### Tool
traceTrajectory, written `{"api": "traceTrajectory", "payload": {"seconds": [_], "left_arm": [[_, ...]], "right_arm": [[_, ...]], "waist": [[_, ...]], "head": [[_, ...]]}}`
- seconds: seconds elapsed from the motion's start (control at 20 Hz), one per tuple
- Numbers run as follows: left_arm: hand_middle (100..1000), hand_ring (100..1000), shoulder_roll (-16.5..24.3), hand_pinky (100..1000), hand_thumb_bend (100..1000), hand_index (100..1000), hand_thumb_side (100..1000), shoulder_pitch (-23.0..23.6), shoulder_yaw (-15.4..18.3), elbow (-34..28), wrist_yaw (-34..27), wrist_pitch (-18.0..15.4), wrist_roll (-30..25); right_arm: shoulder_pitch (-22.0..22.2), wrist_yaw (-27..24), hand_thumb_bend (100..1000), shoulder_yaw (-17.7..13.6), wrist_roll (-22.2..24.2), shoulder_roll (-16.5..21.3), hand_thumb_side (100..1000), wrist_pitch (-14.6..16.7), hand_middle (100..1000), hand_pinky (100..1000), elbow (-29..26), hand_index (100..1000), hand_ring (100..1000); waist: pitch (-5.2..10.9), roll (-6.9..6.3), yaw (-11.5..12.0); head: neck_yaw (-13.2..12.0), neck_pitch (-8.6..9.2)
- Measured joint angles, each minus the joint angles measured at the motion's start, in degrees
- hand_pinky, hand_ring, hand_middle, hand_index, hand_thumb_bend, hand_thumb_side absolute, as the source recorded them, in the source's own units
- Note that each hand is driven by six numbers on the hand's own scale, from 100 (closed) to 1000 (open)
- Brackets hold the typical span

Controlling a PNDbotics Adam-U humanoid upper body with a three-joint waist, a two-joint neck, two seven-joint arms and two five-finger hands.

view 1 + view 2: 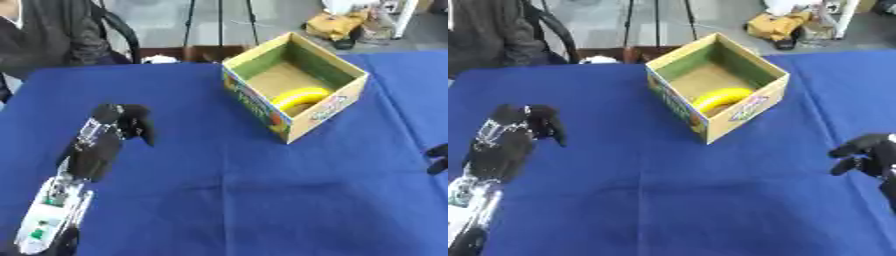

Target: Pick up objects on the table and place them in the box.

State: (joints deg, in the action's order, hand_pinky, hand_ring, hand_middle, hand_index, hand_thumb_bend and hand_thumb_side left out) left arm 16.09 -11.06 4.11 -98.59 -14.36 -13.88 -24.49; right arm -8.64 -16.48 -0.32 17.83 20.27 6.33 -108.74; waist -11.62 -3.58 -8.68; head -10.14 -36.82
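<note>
An open cardboard box (337,107) with colourful printed sides stands at the table's far middle-right. A yellow banana (300,96) lies inside it against the near wall. My left hand (122,124) hovers over the blue cloth at the left, well short of the box, its fingers curled downward and holding nothing. My right hand (866,155) shows at the right edge, well above the cloth, fingers loosely bent and empty. No loose object lies on the cloth in either view.
A blue cloth (219,190) covers the whole table. A seated person in dark clothes (44,35) is at the far left edge beside a black chair. Tripod legs (219,22) and a yellow bag (337,25) stand on the floor beyond.
</note>
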Motion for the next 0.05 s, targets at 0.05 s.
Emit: {"api": "traceTrajectory", "payload": {"seconds": [0.05], "left_arm": [[533,557,0.0,500,287,746,1000,0.0,0.0,0.0,-0.1,-0.1,-0.1]], "right_arm": [[0.0,0.0,100,0.0,0.0,0.0,644,0.0,545,527,0.0,658,655]], "waist": [[0.00,-0.04,0.0]], "head": [[0.1,0.15]]}}
